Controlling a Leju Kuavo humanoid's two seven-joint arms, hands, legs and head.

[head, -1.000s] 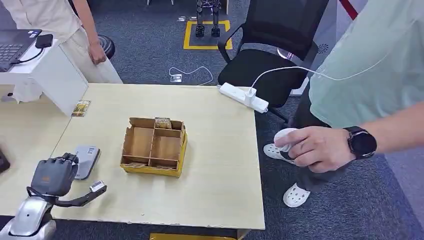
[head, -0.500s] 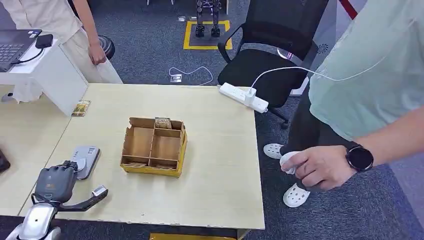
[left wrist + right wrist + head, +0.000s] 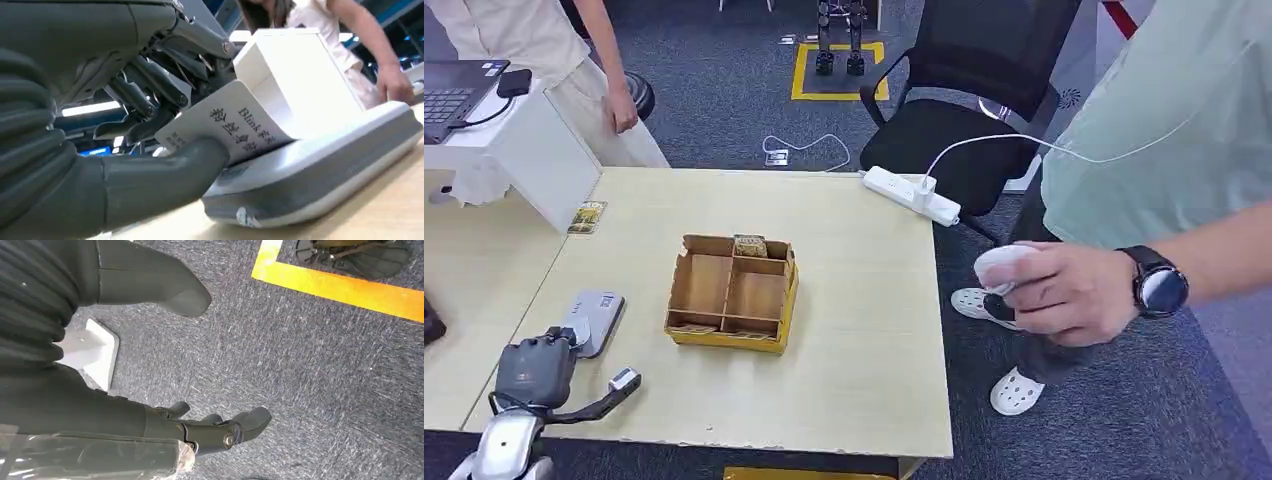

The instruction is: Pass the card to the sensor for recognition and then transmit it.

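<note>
Card at the sensor, held thin

Head view: left hand (image 3: 534,372) at seven o'clock on the bench (image 3: 854,340), beside the sensor (image 3: 596,320); box (image 3: 732,292) mid-bench, carpet and chair beyond. Left wrist view: thumb and fingers (image 3: 145,100) pinch the card (image 3: 230,127) over the sensor's top; a shallow pinch could let it slip. Right wrist view: right hand (image 3: 210,432) hangs over carpet, fingers apart, holding nothing.

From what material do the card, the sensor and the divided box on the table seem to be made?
Card: probably glossy white plastic or coated paper; it bends smoothly in the left hand and carries printed text.
Sensor: moulded plastic, white top on a grey base, with rounded seamless edges and a soft sheen.
Divided box: cardboard, matte brown inside, yellow outside, with thin folded partitions.
</note>
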